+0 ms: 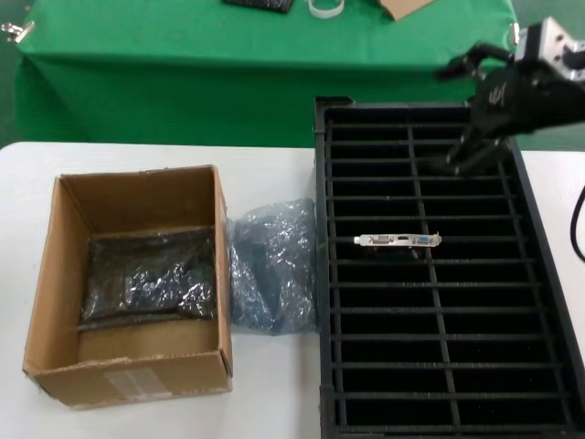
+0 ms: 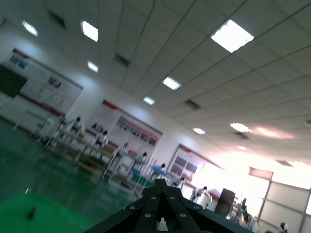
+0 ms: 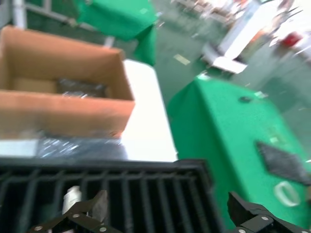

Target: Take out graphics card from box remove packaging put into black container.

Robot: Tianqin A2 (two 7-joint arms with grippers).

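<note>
Above the black container (image 1: 439, 384), right end effector (image 1: 475, 114) hangs spread and empty; graphics card (image 1: 398, 240) slotted, best lift straight clear.

Open right gripper (image 3: 165, 213) above black container (image 3: 146, 187), silver bracket (image 3: 72, 197) in slot, box (image 3: 63, 92) beyond, green-covered table (image 3: 228, 121)

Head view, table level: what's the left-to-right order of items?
box holding a bagged item → packaging crumpled on the table → black container with the graphics card seated in a slot → right tool, open, above the container's far right part.
</note>
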